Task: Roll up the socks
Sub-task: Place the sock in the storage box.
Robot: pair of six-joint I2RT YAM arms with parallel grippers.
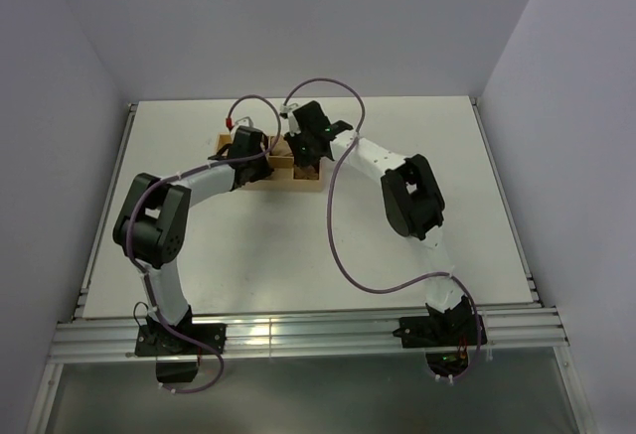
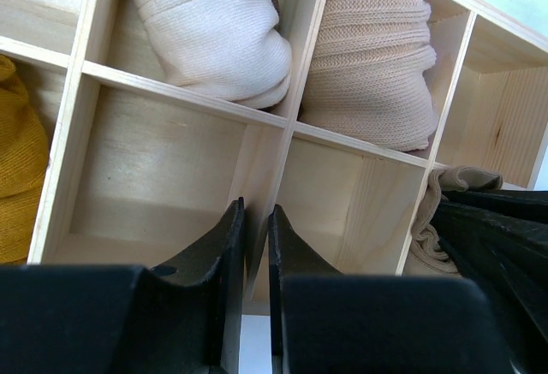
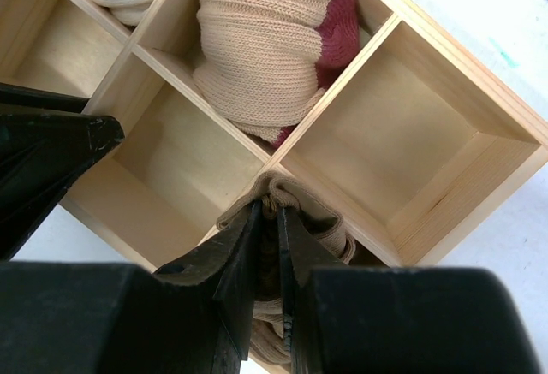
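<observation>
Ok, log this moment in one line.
left gripper: shut, over wooden organizer divider | right gripper: shut on tan sock, in a compartment

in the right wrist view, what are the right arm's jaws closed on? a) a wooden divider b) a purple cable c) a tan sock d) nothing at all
c: a fold of the tan sock sits pinched between the right arm's jaws, above the wooden box.

Robotics lab test cell. White tabletop (image 1: 258, 245) boxed in by bare pale walls (image 1: 298, 27), aluminium rails (image 1: 318, 338) along near edge carrying two bolted arms: left arm (image 1: 164, 220), right arm (image 1: 412, 196). Purple cables (image 1: 331, 225) loop loose over both.
</observation>
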